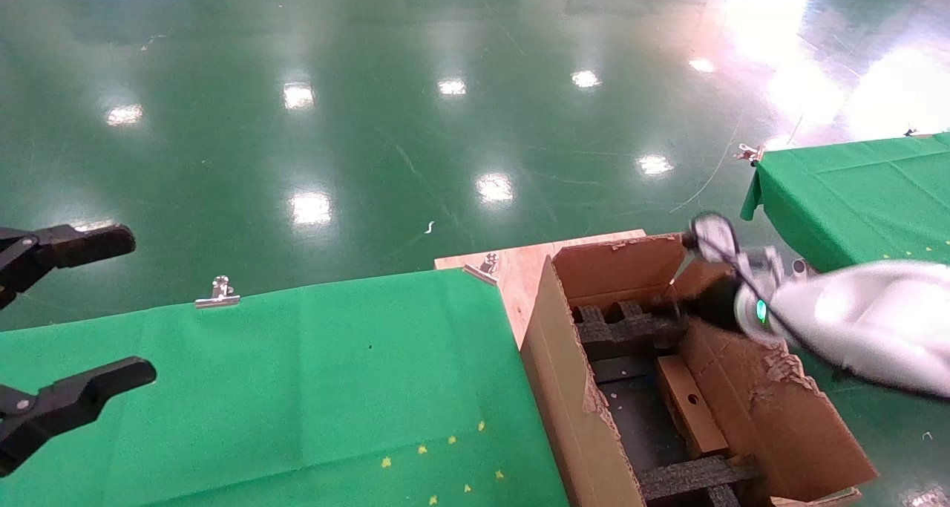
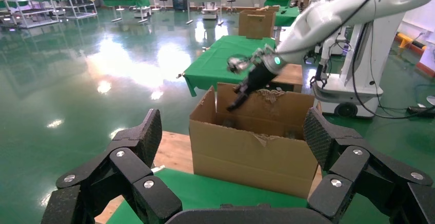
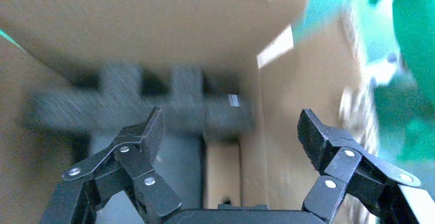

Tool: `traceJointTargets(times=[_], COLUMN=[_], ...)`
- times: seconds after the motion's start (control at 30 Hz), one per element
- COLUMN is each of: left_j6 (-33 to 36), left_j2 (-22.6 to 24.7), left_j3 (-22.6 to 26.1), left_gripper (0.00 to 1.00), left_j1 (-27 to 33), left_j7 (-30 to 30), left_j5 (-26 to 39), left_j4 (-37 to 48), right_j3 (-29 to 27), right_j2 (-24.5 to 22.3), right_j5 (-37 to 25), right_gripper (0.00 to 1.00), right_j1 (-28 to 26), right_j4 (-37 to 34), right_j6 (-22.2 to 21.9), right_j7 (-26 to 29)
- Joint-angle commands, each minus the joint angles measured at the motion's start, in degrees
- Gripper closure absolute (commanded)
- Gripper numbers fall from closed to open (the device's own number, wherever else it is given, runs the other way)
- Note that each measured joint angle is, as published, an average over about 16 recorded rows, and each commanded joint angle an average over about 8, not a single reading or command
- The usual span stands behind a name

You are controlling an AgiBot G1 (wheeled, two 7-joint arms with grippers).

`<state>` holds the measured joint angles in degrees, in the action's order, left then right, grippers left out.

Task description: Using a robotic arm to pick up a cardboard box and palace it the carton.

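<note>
Brown cardboard box (image 1: pixel 690 407) is lying inside the carton (image 1: pixel 571 388), right of the green bench (image 1: pixel 297 388). Right claw (image 3: pixel 231 131) is hovering wide open, empty, over the carton's far end: placing looks complete; next, withdrawing upward. Left claw (image 1: pixel 74 314) is parked open, empty.

Small brown cardboard box (image 1: pixel 690 404) with round hole, lying inside torn-edged carton (image 1: pixel 571 388) among black foam

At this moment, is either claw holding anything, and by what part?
Nothing is held. The right claw is open over the carton, where the cardboard box lies free; the left claw is open, parked.
</note>
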<state>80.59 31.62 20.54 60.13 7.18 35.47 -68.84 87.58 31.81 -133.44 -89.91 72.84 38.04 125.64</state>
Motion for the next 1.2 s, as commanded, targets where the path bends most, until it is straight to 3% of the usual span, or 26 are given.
traceJointTargets(times=[0.03,0.37,0.8,0.97,1.2], left_j6=[0.0,0.0,0.0,0.0,0.0], left_j2=[0.0,0.0,0.0,0.0,0.0], left_j3=[0.0,0.0,0.0,0.0,0.0], left_gripper=[0.00,0.00,0.00,0.00,0.00], left_j1=[0.0,0.0,0.0,0.0,0.0], left_j7=[0.0,0.0,0.0,0.0,0.0], left_j5=[0.0,0.0,0.0,0.0,0.0], left_j4=[0.0,0.0,0.0,0.0,0.0], right_j3=[-0.8,-3.6,-4.0,-7.4,-15.2], right_j2=[-0.4,0.3,0.3,0.5,0.8], right_j5=[0.1,4.2,4.8,9.1,19.2], right_gripper=[0.00,0.00,0.00,0.00,0.00], right_j1=[-1.7,-8.7,-8.2,-6.3,-2.0], right_j4=[1.6,4.7,4.5,4.3,3.9], right_j6=[-0.1,-1.3,-0.9,1.6,7.2], right_j7=[-0.4,-4.2,-4.9,-10.4,-23.2])
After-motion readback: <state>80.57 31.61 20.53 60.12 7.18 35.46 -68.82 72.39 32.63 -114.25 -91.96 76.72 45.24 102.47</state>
